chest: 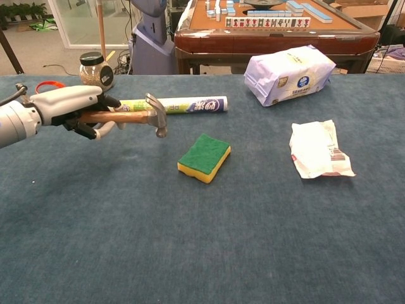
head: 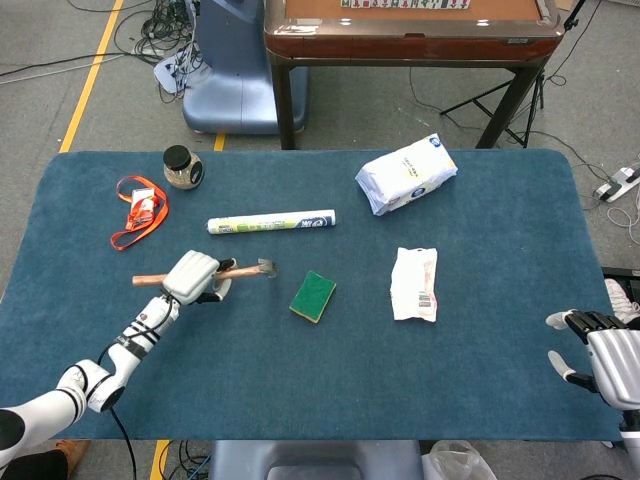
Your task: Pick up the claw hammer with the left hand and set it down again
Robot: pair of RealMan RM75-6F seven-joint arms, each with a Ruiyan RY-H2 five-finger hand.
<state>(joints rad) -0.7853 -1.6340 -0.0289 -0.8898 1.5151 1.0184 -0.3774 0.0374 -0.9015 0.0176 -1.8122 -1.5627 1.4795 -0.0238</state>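
Now the left hand grips the hammer around its wooden handle, fingers wrapped under it. In the chest view the hammer sits in the upper left of the frame, held level above the cloth, metal head pointing toward frame centre & clear of the sponge. In the head view the handle end sticks out left of the hand, head just left of the sponge, w/ a gap between them. Roll lies above the hammer in frame; jar & orange lanyard are upper left. White bag sits upper right of centre, flat white packet right of the sponge. Right hand hovers at the lower right edge, fingers spread, holding nothing. Table has blue cloth.
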